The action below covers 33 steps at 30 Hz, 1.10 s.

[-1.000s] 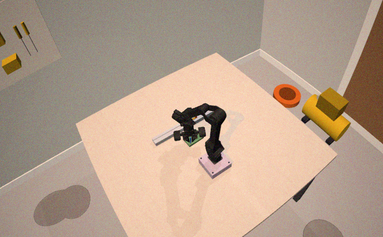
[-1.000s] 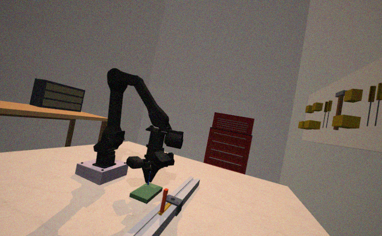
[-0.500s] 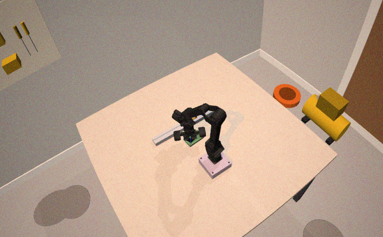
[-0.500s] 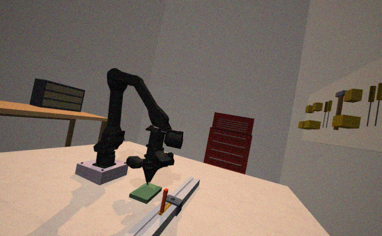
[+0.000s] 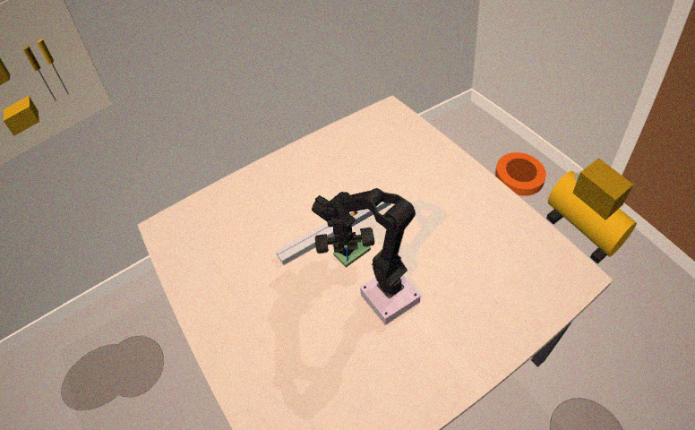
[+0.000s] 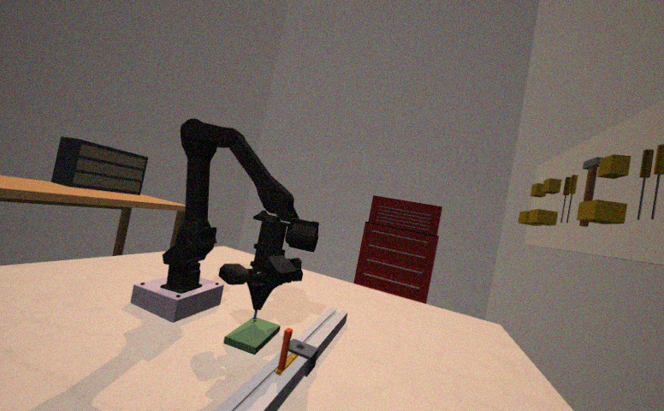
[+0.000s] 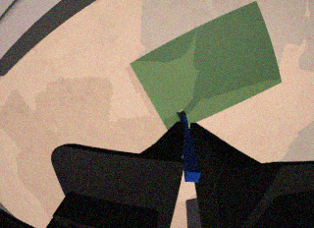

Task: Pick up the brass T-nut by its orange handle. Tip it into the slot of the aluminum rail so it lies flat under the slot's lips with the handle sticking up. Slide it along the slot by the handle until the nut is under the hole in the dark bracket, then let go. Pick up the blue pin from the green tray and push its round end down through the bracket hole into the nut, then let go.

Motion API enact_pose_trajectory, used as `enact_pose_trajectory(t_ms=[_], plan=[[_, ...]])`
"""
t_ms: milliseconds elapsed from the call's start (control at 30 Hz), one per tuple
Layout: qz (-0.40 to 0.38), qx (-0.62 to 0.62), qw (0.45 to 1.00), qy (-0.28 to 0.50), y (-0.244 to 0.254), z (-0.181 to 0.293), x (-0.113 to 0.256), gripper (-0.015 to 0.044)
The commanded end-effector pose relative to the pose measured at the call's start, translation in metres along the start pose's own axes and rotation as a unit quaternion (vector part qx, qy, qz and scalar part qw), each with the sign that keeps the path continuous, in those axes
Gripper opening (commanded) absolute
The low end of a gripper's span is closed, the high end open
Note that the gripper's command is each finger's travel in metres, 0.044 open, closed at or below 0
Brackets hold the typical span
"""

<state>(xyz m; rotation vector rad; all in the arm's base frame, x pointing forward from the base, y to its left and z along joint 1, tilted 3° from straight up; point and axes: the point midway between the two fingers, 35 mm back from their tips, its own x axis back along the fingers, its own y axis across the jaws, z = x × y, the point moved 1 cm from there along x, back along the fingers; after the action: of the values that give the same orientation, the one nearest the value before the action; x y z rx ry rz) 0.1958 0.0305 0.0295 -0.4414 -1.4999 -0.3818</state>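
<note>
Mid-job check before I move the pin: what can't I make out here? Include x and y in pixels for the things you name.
- Nut under the bracket hole [image 6: 299, 347]: exterior view, hidden by the bracket [image 6: 309, 352].
- Middle of the rail [image 5: 300, 245]: top view, behind the arm and gripper [image 5: 347, 249].
- Rail's near end: exterior view, cut off by the bottom edge.

Rail [image 5: 300, 247] [image 6: 320, 330]: looking like smooth pale metal, satin rather than mirror-bright. Bracket [image 6: 302, 348]: showing a dark grey, matt finish. Nut [image 6: 288, 362]: presenting as yellowish, brass-like metal; its orange handle [image 6: 285, 348] is appearing plastic and smooth. Tray [image 5: 359, 252] [image 6: 251, 336] [image 7: 221, 56]: reading as matt green plastic. Pin [image 5: 347, 253] [image 6: 256, 314] [image 7: 191, 151]: appearing smooth, plastic-like, blue. Jaws [image 5: 347, 248] [image 6: 257, 308]: showing matt black. Bench [image 5: 266, 186] [image 6: 96, 366] [image 7: 123, 100]: looking smooth, faintly mottled, matt; material uncertain.
</note>
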Motion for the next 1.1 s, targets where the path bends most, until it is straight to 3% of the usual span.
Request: enact_pose_trajectory(t_ms=[0,733,1067], plan=[[-0.003,-0.002,1.0,-0.002,0.001,-0.001,0.006,-0.015],[-0.003,-0.002,1.0,-0.002,-0.002,0.002,0.059,-0.015],[-0.004,-0.016,1.0,-0.004,0.002,-0.011,0.064,-0.015]])
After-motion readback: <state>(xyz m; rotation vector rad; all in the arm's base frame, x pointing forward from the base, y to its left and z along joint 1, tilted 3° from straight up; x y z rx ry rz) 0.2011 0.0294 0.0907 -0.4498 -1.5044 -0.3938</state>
